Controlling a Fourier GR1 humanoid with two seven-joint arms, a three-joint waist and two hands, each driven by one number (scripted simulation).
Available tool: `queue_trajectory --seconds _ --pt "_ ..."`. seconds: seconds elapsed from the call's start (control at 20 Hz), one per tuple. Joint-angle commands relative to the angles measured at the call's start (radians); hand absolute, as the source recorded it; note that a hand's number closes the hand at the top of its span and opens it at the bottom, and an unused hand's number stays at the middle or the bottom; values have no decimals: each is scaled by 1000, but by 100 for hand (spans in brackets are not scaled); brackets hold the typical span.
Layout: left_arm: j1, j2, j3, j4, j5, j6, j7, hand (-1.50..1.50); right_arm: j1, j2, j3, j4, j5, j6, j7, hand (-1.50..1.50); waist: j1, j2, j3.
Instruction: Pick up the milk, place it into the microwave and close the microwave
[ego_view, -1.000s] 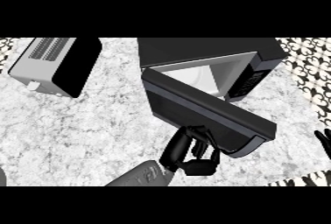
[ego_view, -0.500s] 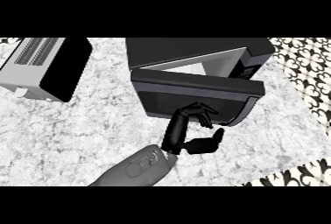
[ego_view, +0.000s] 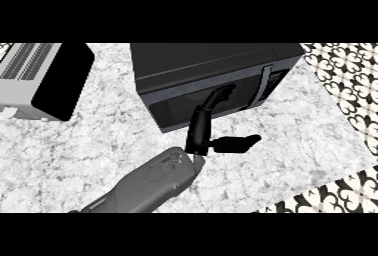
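- No milk carton shows anywhere in the frame; my guess is that it sits inside the microwave (ego_view: 214, 75), behind the door, though I cannot see in to be sure.
- One second back the door (ego_view: 203, 102) stood wide open, swung out toward the lower right, with the pale cavity plain to see; half a second back it was most of the way round; now it lies flush against the dark body in the upper middle of the frame, and no cavity shows.
- That reads to me as the closing step all but done; whether the door has latched I cannot tell from here.
- One hand is at work, the left hand (ego_view: 203, 127), just below the door at the centre of the frame; its fingers (ego_view: 218, 94) are stretched out nearly straight, tips against the door's front; the thumb (ego_view: 238, 143) juts out to the right, apart from the door; it grips nothing, it only pushes.
- Its grey forearm (ego_view: 148, 185) runs in from the bottom edge, left of centre, over the marbled counter (ego_view: 88, 145).
- Nothing of the right hand shows now.
- Off at the upper left, well apart from the microwave, lies a grey appliance with a slotted top and a black side (ego_view: 40, 80); a patterned patch (ego_view: 343, 80) fills the right edge.
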Motion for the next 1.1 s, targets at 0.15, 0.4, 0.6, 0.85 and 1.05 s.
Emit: queue_trajectory --seconds 0.15,0.4,0.6,0.85,1.05 --pt "-67 0 57 16 90 51 -32 -150 -68 -50 -43 -5 51 -33 -10 150 -15 17 2" --pt "-73 0 55 31 123 54 -64 -150 -100 -62 -49 25 61 -43 -9 150 -2 29 4" --pt "-67 0 49 47 146 54 -95 -150 -118 -70 -47 37 73 -48 -5 150 3 34 4" --pt "-83 0 42 53 176 38 -120 -150 -156 -82 -45 58 74 -51 -3 150 8 41 5" --pt "-95 0 45 71 201 38 -133 -150 -171 -84 -44 68 72 -56 9 150 1 40 5"
